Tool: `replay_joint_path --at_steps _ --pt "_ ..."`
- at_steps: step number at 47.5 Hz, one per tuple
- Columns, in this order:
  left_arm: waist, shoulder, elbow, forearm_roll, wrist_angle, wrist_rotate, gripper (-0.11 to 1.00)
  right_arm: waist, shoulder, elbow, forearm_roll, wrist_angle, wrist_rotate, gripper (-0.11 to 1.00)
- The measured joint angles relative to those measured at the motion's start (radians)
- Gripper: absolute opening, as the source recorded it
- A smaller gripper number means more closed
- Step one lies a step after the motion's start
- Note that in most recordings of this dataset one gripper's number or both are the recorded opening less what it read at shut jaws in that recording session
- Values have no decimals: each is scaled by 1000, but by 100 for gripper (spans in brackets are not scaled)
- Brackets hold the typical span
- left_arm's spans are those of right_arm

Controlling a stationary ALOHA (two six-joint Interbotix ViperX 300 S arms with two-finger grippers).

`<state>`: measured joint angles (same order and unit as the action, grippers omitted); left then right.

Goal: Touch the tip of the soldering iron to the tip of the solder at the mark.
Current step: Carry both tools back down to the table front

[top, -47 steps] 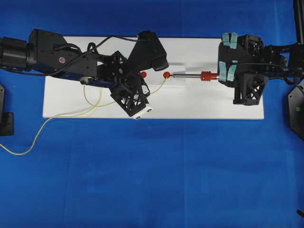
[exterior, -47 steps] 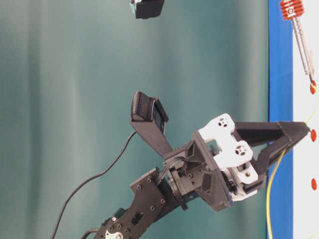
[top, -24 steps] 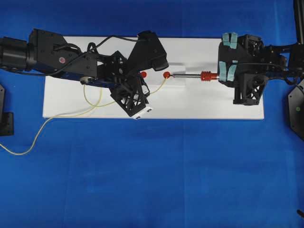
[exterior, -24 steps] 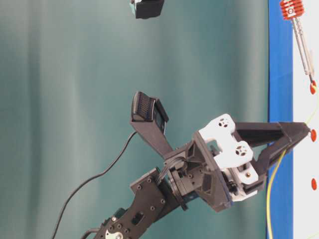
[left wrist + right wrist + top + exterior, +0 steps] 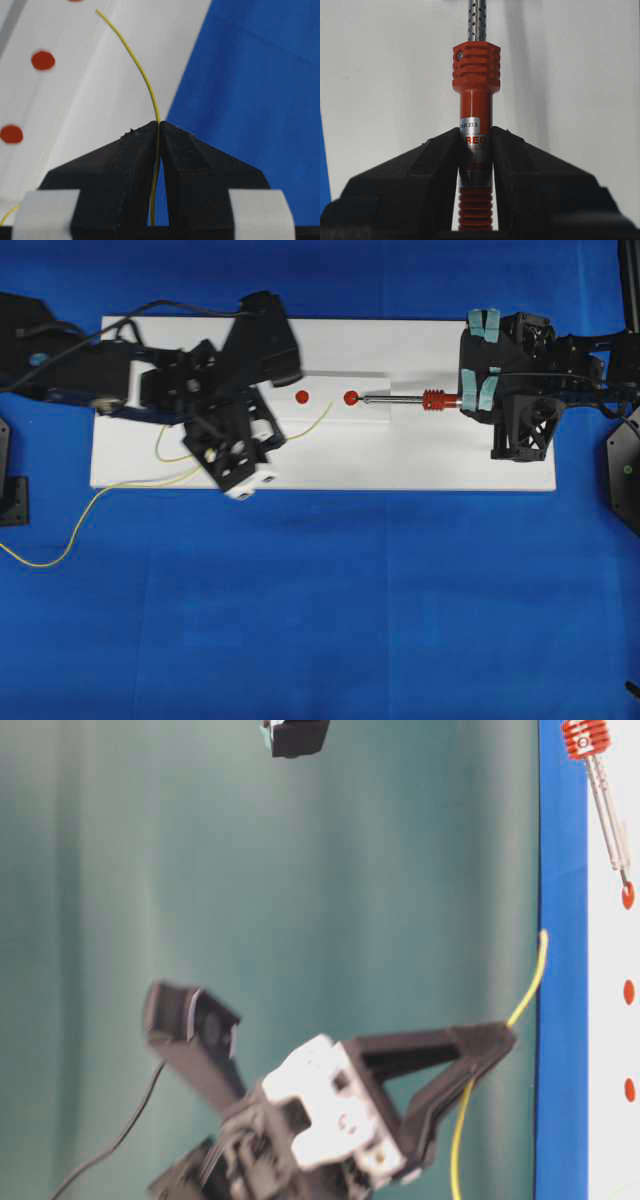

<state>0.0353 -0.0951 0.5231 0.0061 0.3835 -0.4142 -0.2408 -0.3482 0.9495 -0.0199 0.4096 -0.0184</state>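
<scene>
The solder [image 5: 141,70] is a thin yellow wire pinched between my left gripper's [image 5: 159,123] shut black fingers. Its free end curves ahead of the fingertips. From overhead, that end [image 5: 329,406] hangs between two red marks [image 5: 302,397] [image 5: 350,397], left of the iron's tip. My left gripper [image 5: 278,436] is over the white board's left half, raised above it in the table-level view [image 5: 508,1036]. My right gripper [image 5: 476,133] is shut on the soldering iron's red handle [image 5: 476,107]. The iron [image 5: 400,399] slopes down, its tip at the right-hand mark.
The white board [image 5: 450,460] lies on a blue cloth [image 5: 330,610]. The rest of the solder [image 5: 70,540] trails off the board's left edge onto the cloth. A third red mark [image 5: 629,1089] shows in the table-level view.
My left gripper has drawn back to the left and lifted, carrying the solder. The solder's tip has left the mark by the iron's tip. The right arm and iron have stayed put.
</scene>
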Motion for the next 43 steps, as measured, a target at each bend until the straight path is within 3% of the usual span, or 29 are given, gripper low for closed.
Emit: replay_joint_path --at_steps 19,31,43 --pt "-6 -78 91 0 -109 -3 3 0 -25 -3 -2 12 2 7" --pt "-20 -78 92 0 -110 -2 3 0 -252 5 0 100 2 7" --pt "-32 -94 115 0 -114 -3 3 0 -492 46 -2 193 64 7"
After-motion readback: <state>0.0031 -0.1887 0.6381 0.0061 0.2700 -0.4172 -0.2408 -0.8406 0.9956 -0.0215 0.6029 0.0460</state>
